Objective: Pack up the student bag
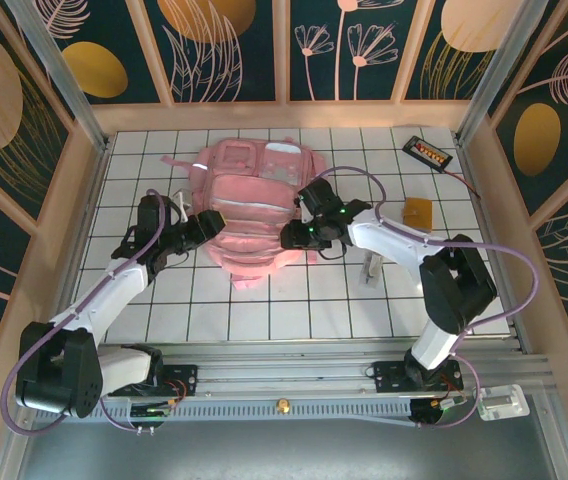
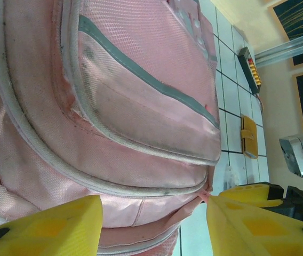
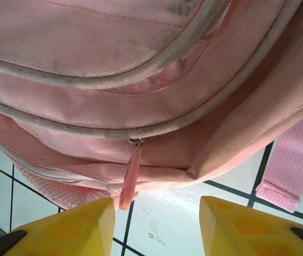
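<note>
While the student bag [image 1: 254, 205] lies flat on the white tiled table [image 1: 294, 315], the overhead view has the left gripper [image 1: 200, 228] and right gripper [image 1: 292, 237] flanking its near end. At the left wrist, the fingers stand apart, empty, facing the front pocket [image 2: 141, 101]. At the right wrist, the fingers stand spread, released, with the pink zipper pull [image 3: 130, 178] hanging just beside one.

The student bag [image 1: 254, 215] is big, soft and pink. It lies flat in the upper middle of the top view, front side up, with grey strips across its pockets. A pink zip tag [image 3: 132, 173] hangs from one zip.
</note>
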Motion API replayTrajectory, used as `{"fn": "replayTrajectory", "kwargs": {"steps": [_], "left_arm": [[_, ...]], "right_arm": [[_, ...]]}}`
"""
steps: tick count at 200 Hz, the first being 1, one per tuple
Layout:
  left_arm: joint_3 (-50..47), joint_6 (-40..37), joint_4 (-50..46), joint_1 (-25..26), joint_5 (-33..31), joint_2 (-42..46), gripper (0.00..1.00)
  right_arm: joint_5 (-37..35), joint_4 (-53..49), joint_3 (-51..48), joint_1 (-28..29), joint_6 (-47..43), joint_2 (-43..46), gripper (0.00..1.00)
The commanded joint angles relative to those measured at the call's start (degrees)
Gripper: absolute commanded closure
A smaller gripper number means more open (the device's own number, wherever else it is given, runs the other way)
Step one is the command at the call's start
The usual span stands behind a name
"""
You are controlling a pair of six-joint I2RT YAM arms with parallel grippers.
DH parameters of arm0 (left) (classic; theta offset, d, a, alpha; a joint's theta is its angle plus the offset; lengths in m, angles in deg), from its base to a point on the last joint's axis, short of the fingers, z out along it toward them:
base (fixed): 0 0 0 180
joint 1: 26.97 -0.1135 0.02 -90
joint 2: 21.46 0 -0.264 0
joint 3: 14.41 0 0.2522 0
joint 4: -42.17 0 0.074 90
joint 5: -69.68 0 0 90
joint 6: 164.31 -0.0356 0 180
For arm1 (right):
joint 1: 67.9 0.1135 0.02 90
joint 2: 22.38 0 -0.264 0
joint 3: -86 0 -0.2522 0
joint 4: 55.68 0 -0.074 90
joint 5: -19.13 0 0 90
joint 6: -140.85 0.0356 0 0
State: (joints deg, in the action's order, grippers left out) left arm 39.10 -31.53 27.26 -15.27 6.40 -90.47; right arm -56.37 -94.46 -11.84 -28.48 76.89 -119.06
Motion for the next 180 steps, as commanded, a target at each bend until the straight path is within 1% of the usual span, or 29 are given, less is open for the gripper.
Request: {"fn": "replayTrajectory", "kwargs": {"steps": [1, 33, 95, 180], "left_arm": [[-0.6, 0.8, 1.7, 0.2, 0.5, -0.2, 0.47], [-0.7, 0.8, 2.2, 0.2, 0.6, -0.5, 0.47], [-1.7, 1.4, 3.4, 0.1, 1.3, -0.4, 0.47], [-1.6, 1.3, 3.7, 0.2, 1.5, -0.8, 0.46]], "right_arm": [[0.3, 1.0, 0.8, 1.2, 0.4, -1.0, 0.55], [-0.3, 0.8, 1.7, 2.5, 1.2, -1.7, 0.57], [-1.3, 1.2, 3.3, 2.8, 2.3, -4.1, 0.64], [-3.0, -0.4, 6.7, 2.5, 2.7, -6.1, 0.65]]}}
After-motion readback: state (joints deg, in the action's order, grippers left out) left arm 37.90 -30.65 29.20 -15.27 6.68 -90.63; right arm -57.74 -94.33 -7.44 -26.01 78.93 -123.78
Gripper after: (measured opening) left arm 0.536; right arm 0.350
